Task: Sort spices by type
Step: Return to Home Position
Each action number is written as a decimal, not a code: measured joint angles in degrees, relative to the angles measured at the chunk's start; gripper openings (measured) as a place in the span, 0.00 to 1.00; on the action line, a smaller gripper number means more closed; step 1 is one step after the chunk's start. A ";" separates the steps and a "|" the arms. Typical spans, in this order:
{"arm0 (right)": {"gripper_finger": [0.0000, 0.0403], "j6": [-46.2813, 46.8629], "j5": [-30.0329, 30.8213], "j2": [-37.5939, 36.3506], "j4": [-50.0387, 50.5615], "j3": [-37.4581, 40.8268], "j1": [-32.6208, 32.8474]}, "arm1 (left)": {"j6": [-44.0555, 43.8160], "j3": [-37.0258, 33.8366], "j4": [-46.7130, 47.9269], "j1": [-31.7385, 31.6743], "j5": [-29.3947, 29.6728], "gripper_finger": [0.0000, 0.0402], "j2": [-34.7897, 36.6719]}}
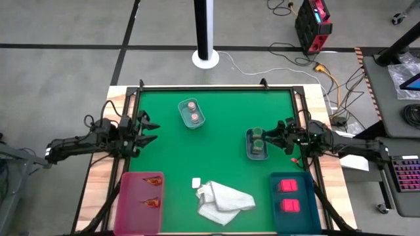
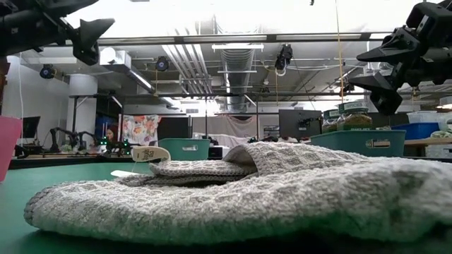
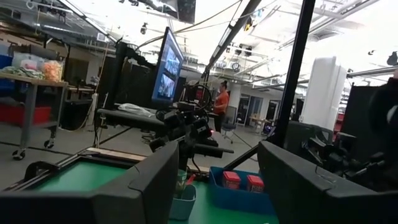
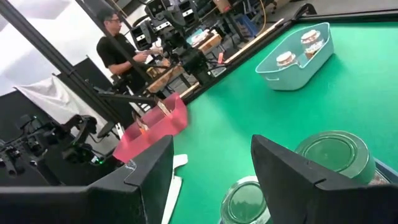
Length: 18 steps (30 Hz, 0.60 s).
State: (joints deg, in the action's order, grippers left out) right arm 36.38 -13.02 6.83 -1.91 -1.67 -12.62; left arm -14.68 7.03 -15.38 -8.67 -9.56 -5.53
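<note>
In a workshop of ceiling ducts [image 2: 236,70] and monitors [image 3: 169,65], over the green-covered bench [image 1: 223,167], the left gripper [image 1: 152,131] and right gripper [image 1: 268,136] both hang with fingers spread, empty, the right just beside small greenish jars [image 1: 257,141] in a pale blue-green tray [image 1: 257,158].

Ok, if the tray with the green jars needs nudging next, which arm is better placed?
Right. The right end effector, open, hovers beside that tray, with the green jars just past its fingers. The left end effector waits across the mat.
</note>
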 joint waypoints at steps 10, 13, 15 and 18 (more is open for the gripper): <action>0.51 0.02 0.02 0.00 0.02 0.00 0.00 | 0.00 -0.02 0.05 0.00 0.00 0.51 -0.80; 0.51 0.04 0.02 0.00 0.02 -0.03 0.00 | 0.00 -0.04 0.02 0.00 0.00 0.51 -0.80; 0.51 0.03 0.02 0.00 0.00 -0.07 0.00 | 0.00 -0.04 0.04 0.00 0.00 0.51 -0.80; 0.51 0.04 0.02 0.00 0.02 -0.07 0.00 | 0.00 -0.04 0.04 0.00 0.00 0.51 -0.80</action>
State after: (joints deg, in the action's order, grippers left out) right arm 36.42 -12.99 6.83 -1.89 -1.74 -12.62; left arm -14.68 6.98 -15.33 -8.67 -9.56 -6.33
